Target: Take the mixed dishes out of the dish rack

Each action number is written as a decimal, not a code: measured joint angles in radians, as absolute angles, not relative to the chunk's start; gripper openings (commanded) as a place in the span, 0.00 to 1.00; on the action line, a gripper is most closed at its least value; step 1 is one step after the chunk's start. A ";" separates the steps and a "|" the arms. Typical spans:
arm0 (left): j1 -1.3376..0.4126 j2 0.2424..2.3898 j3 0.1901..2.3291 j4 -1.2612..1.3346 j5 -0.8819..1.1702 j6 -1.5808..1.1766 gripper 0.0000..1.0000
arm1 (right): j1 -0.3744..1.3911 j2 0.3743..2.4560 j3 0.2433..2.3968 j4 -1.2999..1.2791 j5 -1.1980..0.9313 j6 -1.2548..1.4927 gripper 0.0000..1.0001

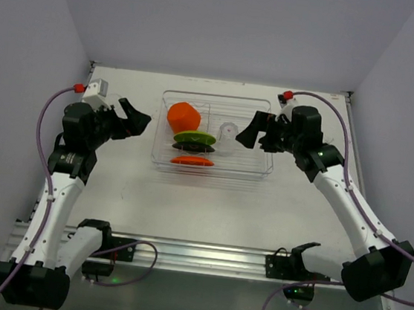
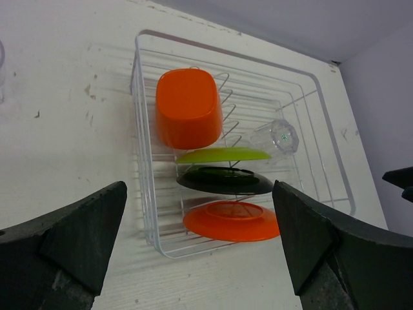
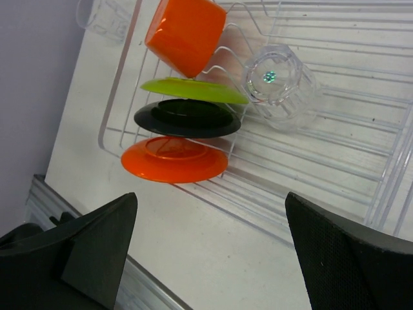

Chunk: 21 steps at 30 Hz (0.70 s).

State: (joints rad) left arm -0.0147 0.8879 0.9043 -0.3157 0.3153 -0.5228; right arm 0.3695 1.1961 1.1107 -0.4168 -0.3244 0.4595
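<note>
The clear dish rack (image 1: 255, 159) stands at the middle back of the table. In its left part an orange cup (image 1: 184, 116) lies tilted on the wires. In front of it stand a lime-green plate (image 1: 195, 136), a black plate (image 1: 193, 147) and an orange plate (image 1: 191, 161). A clear tumbler (image 1: 228, 133) lies in the rack's middle. A second clear tumbler (image 3: 103, 16) stands on the table outside the rack's left end. My left gripper (image 1: 137, 121) is open and empty, left of the rack. My right gripper (image 1: 249, 130) is open and empty over the rack's right part.
An aluminium rail (image 1: 203, 255) with the arm bases runs along the near table edge. Grey walls close in the left, back and right sides. The rack's right end is empty.
</note>
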 measured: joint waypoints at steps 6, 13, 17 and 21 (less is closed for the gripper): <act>-0.015 0.839 0.879 -0.307 0.303 -0.531 1.00 | 0.434 1.331 1.245 -0.490 -0.202 0.450 0.99; -0.015 0.802 0.857 -0.294 0.280 -0.532 1.00 | 0.511 1.570 1.485 -0.635 -0.051 0.448 0.99; -0.015 0.796 0.839 -0.293 0.279 -0.531 1.00 | 0.541 1.716 1.646 -0.754 0.047 0.460 0.99; -0.015 0.796 0.831 -0.293 0.279 -0.531 1.00 | 0.574 1.814 1.746 -0.825 0.118 0.459 0.99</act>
State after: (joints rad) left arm -0.0147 0.7959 0.8310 -0.2932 0.2787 -0.5312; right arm 0.5743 1.8137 1.7462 -0.8246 0.1184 0.4587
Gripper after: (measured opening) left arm 0.997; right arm 0.987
